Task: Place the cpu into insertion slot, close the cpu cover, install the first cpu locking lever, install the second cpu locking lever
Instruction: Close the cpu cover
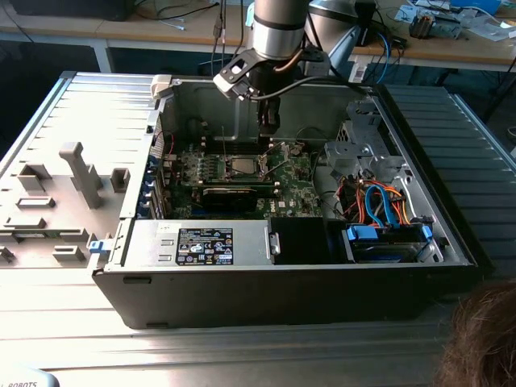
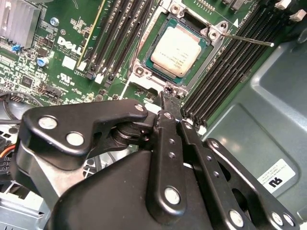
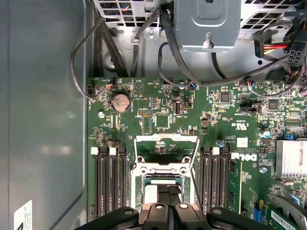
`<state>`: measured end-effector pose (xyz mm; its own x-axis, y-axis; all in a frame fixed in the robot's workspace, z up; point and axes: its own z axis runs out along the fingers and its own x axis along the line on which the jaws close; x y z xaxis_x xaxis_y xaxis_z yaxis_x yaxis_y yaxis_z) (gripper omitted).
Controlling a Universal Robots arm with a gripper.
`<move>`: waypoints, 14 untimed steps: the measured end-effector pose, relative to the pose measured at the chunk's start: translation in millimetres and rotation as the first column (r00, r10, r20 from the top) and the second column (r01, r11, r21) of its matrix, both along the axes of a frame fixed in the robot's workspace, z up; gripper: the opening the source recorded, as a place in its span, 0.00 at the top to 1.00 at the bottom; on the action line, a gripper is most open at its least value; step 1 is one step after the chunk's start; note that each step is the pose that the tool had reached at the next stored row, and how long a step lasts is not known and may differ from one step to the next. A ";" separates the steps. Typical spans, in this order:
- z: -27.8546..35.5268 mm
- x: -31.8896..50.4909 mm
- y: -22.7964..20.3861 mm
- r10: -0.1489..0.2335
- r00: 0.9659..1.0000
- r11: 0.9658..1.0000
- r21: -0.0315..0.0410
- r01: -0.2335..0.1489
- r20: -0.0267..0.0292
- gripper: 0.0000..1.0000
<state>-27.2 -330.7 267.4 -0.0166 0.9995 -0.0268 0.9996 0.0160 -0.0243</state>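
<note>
The hand point(image 2: 166, 94), clenched on nothing, hovers at the slot's point(image 2: 147, 80) edge beside the seated cpu point(image 2: 178, 50), probably light, stiff and fragile, best gripped by its edges.

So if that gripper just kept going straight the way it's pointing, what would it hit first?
Probably the insertion slot: the gripper points at its silver frame edge, right beside the seated cpu. Depth is unclear, so it could touch the cpu instead.
</note>
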 end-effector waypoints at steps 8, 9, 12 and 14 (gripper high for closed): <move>0.7 0.2 0.0 0.000 1.000 1.000 0.000 0.000 0.000 0.89; 0.7 0.3 0.0 0.000 1.000 1.000 0.000 0.000 0.000 0.89; 0.7 1.0 0.0 0.000 1.000 1.000 0.000 0.000 0.000 0.89; 0.7 4.1 0.0 0.000 1.000 1.000 0.000 0.000 0.000 0.89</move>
